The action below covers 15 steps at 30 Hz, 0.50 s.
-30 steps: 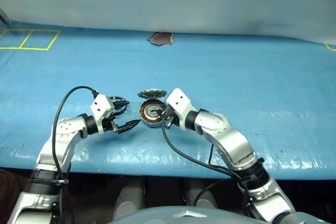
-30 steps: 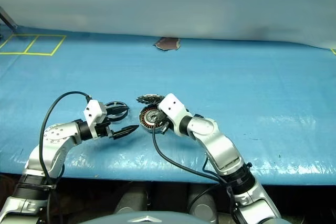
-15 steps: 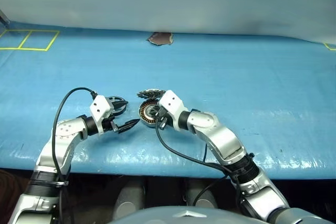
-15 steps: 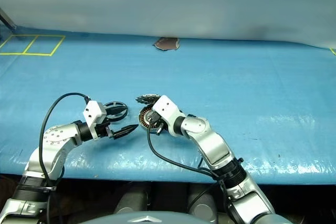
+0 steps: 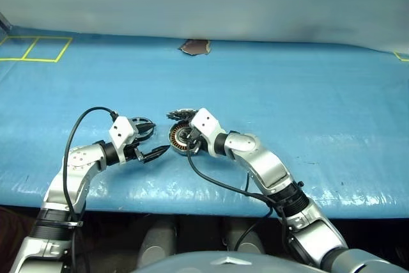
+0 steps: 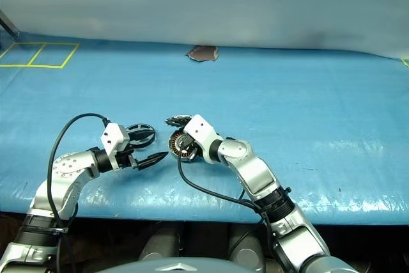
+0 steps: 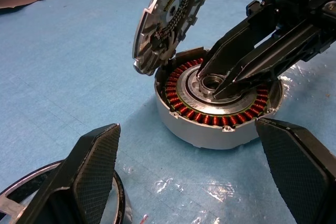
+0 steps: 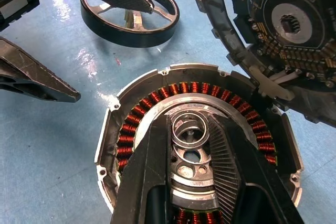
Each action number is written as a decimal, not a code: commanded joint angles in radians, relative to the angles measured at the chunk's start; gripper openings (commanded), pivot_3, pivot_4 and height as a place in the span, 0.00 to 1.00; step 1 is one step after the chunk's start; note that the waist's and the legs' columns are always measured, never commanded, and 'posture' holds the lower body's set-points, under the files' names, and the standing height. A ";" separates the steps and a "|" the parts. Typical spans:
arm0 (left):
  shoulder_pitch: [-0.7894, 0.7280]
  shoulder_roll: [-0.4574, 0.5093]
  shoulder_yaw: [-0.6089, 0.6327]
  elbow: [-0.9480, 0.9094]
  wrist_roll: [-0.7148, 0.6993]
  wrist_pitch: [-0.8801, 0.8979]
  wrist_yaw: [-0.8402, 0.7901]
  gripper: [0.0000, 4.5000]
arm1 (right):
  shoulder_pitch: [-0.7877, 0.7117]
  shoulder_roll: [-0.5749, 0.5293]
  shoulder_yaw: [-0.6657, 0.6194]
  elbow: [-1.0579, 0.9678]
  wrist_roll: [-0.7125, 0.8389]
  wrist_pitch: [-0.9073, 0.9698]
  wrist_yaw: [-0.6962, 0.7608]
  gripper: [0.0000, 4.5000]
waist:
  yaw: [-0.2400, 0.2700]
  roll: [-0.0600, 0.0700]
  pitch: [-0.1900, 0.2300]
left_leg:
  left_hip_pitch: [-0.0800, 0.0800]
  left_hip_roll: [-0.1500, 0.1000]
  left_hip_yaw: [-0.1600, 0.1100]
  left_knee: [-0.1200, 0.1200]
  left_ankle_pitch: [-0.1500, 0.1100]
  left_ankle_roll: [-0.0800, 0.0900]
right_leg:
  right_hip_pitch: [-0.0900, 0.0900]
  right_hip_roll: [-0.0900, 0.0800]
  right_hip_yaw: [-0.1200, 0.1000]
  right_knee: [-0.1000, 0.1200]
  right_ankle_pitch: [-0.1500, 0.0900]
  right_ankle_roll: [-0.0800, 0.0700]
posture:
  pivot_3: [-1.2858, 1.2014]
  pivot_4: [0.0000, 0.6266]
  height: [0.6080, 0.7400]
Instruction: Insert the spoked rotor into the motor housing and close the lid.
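The motor housing, a silver cup ringed with copper windings, sits on the blue table. My right gripper reaches down into its hub, shut on a small thin metal ring. The lid, a disc with a toothed rim and a circuit board, leans tilted at the housing's far edge. Just left of the housing, the spoked rotor, a black ring with spokes, lies flat. My left gripper hovers open between rotor and housing, its upper finger over the rotor.
The blue-covered table stretches wide to the right and back. A brown torn patch marks its far edge and yellow tape squares the far left corner. Black cables loop from both wrists near the front edge.
My right gripper has crept a little left and down over the housing's hub. The left gripper, rotor and lid have stayed put.
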 commanded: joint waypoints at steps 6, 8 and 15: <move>0.001 0.009 0.020 -0.018 0.000 -0.016 0.000 1.00 | -0.002 -0.009 -0.009 -0.016 -0.007 -0.016 0.006 0.15 | 0.000 0.000 0.000 | 0.000 0.000 0.000 0.000 0.000 0.000 | 0.000 0.000 0.000 0.000 0.000 0.000 | 0.52 0.24 1.00; -0.002 0.009 0.017 -0.016 0.002 -0.016 -0.002 1.00 | -0.002 -0.010 -0.010 -0.018 -0.014 -0.020 -0.003 0.15 | 0.000 0.000 0.000 | 0.000 0.000 0.000 0.000 0.000 0.000 | 0.000 0.000 0.000 0.000 0.000 0.000 | 0.52 0.24 1.00; -0.007 0.007 0.012 -0.011 0.006 -0.017 -0.004 1.00 | -0.002 -0.014 -0.009 -0.027 -0.025 -0.027 0.001 0.15 | 0.000 0.000 0.000 | 0.000 0.000 0.000 0.000 0.000 0.000 | 0.000 0.000 0.000 0.000 0.000 0.000 | 0.52 0.24 1.00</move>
